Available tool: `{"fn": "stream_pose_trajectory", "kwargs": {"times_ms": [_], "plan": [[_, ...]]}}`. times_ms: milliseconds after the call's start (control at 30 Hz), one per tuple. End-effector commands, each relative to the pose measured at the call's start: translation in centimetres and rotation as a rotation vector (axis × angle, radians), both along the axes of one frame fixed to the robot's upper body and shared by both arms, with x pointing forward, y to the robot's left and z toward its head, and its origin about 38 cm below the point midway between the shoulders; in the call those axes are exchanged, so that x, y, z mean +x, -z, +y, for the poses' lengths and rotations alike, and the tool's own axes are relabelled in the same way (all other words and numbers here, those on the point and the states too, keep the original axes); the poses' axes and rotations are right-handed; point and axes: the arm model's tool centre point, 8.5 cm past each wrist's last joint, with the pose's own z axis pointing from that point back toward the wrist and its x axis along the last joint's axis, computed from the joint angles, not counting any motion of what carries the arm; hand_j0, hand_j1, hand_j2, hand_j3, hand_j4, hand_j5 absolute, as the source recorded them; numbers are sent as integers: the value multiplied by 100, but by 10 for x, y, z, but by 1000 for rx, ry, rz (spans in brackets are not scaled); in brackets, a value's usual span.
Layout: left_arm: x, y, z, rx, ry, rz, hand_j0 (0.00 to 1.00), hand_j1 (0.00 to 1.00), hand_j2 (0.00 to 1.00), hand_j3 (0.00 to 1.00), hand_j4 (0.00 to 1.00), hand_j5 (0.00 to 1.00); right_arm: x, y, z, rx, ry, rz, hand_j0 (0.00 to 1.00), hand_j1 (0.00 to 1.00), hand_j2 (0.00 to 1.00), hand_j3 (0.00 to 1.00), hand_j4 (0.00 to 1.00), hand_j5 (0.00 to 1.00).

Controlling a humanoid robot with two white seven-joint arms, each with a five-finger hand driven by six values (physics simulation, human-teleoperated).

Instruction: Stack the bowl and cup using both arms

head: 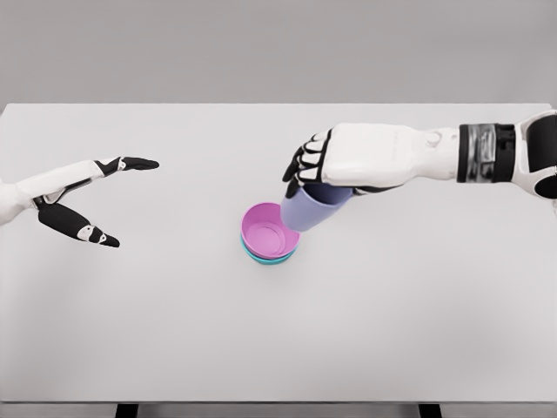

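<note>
Head view: right hand (324,165) fingers (296,167) curled on tilted cup (312,207).

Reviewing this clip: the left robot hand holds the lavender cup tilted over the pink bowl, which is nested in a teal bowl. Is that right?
Not quite: the head view shows the right robot hand holding the lavender cup, tilted over the pink bowl nested in the teal bowl. The left robot hand is open and holds nothing.

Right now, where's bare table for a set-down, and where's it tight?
Free: the whole near strip of the table in front of the pink bowl, the far strip behind both arms, and the gap between the open left hand and the bowls. Tight: the centre, where the right hand holds the purple cup tilted against the pink bowl, nested in a teal bowl.
</note>
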Motion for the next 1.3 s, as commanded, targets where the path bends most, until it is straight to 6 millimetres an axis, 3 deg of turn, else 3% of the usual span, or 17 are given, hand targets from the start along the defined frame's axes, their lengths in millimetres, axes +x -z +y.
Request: {"fn": "stream_pose_trajectory", "kwargs": {"times_ms": [0,233,367,567,1267], "plan": [[0,-1,0,-7,-3,2,100,100,100,100,100,100,-1,2,6,12,-14,11,60,60,60,60,60,60],[0,-1,1,-7,-5,3,100,100,100,100,100,100,-4,9,24,28,-53,32,60,60,60,60,60,60],[0,-1,1,-7,-5,3,100,100,100,100,100,100,-2,22,38,27,-72,66,60,60,60,60,60,60],[0,-1,1,-7,-5,3,100,100,100,100,100,100,16,36,33,20,-18,108,60,60,60,60,60,60],[0,0,-1,-8,-2,2,100,100,100,100,100,100,25,48,42,13,-3,124,66,66,66,66,66,66]]}}
